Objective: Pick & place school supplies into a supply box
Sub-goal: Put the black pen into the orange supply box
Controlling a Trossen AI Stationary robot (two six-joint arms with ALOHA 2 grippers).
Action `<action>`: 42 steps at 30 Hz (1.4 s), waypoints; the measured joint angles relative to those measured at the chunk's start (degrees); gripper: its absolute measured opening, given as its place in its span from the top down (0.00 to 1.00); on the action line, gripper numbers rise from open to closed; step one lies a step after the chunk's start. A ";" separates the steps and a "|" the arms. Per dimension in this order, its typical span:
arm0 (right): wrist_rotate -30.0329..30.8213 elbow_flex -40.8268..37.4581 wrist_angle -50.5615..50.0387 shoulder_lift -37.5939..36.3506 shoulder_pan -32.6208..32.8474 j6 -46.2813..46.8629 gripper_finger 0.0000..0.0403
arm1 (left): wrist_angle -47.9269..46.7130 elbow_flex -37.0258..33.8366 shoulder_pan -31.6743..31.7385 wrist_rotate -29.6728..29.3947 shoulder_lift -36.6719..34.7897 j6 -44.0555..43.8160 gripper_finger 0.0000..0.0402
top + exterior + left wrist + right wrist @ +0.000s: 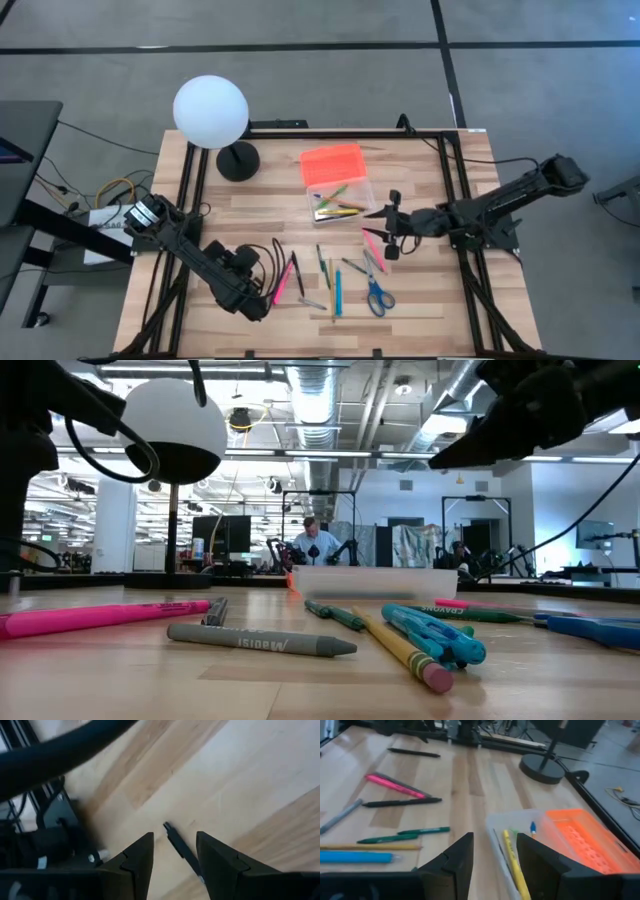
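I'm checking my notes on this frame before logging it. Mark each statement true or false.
1. The supply box already holds some pens. True.
2. The scissors are inside the box. False: they lie on the table, nearer the front edge.
3. The left end effector hangs over a black pen. True.
4. The orange lid covers the box. False: it is swung open behind it.
5. The right end effector grips a pink marker. False: it holds nothing.
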 joint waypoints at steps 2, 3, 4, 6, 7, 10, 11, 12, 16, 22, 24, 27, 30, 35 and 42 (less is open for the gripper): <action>0.02 0.00 -0.21 0.01 1.02 0.34 0.65 | 0.07 0.00 -0.02 0.78 0.00 -1.66 0.64; 0.03 0.00 -0.18 0.00 1.64 0.33 0.65 | 0.24 0.00 -0.16 1.10 0.00 -2.28 0.64; 0.03 0.00 -0.18 -0.01 2.23 0.31 0.65 | 0.48 0.00 -0.42 1.12 0.00 -2.69 0.64; 0.03 0.00 -0.21 0.02 3.24 0.29 0.65 | 1.23 0.00 -1.18 1.23 -0.10 -3.38 0.64; 0.03 0.00 -0.24 0.00 3.69 0.29 0.65 | 1.64 -0.02 -1.66 1.14 -0.28 -3.95 0.64; 0.08 0.00 -0.82 0.00 4.94 0.26 0.64 | 2.63 -0.04 -3.53 0.84 -0.90 -6.35 0.64; 0.10 0.00 -0.97 -0.01 5.32 0.26 0.64 | 3.12 -0.11 -4.38 0.84 -1.18 -7.85 0.64; 0.10 0.00 -1.13 0.01 5.68 0.25 0.65 | 3.30 -0.20 -5.17 0.84 -1.53 -9.33 0.64; 0.16 0.00 -1.92 0.02 6.93 -0.07 0.65 | 6.11 -1.42 -9.59 0.08 -2.29 -17.37 0.64; 0.19 0.00 -1.94 0.02 7.80 -0.78 0.66 | 7.43 -2.81 -16.60 -2.65 -2.49 -32.60 0.64; 0.20 0.00 -1.91 0.02 7.81 -0.84 0.66 | 7.45 -2.87 -17.47 -2.65 -2.47 -33.64 0.64; 0.21 0.00 -1.89 0.02 7.81 -0.88 0.66 | 7.37 -2.86 -16.49 -3.57 -2.47 -33.27 0.64; 0.19 0.00 -1.91 0.02 7.97 -0.64 0.66 | 5.58 -2.86 -14.93 -5.71 -2.24 -30.87 0.64; 0.20 0.00 -1.91 0.02 8.61 -0.32 0.66 | 4.72 -2.86 -13.60 -7.90 -1.90 -22.80 0.64; 0.27 0.00 -1.70 0.02 8.66 -0.30 0.67 | 0.06 -2.86 -13.60 -10.63 -1.81 -25.93 0.64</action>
